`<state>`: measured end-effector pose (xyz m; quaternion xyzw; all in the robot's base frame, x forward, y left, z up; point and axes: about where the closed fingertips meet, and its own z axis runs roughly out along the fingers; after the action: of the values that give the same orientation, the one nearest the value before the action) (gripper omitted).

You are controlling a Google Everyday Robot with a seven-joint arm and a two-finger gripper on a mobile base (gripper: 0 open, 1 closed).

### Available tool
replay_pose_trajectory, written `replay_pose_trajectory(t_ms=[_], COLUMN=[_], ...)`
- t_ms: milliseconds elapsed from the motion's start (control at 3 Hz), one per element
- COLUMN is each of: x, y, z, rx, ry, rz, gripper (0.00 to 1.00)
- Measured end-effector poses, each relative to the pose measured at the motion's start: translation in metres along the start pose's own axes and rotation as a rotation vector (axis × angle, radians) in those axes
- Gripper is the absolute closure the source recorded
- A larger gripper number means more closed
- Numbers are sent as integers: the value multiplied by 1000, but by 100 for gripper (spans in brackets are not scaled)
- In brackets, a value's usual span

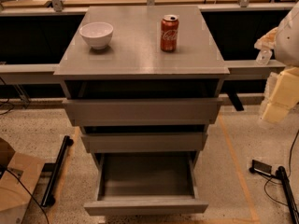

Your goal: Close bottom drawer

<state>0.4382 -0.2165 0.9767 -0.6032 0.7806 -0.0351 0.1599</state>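
Observation:
The bottom drawer (145,206) of the grey cabinet is pulled far out toward me. Its shallow box is open and looks empty, and its front is flat with no handle. The middle drawer (145,142) and top drawer (142,111) above it stick out only a little. My gripper (279,97), with cream-coloured parts, hangs at the right edge of the view. It is about level with the cabinet's top edge in the view, well to the right of the cabinet, and touches nothing.
A white bowl (96,34) and a red cola can (169,33) stand on the cabinet top (140,55). A cardboard box (16,185) and a black bar (56,171) lie on the floor at left. Black stands and cables (275,176) lie at right.

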Motion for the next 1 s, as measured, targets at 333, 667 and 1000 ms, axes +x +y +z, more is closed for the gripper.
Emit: replay_pose_trajectory(t_ms=[333, 667, 1000], x=[0, -1, 8], y=[0, -1, -3], z=[0, -2, 20], rx=[0, 9, -38], ry=[0, -3, -39], rz=[0, -1, 18], gripper=[0, 14, 38])
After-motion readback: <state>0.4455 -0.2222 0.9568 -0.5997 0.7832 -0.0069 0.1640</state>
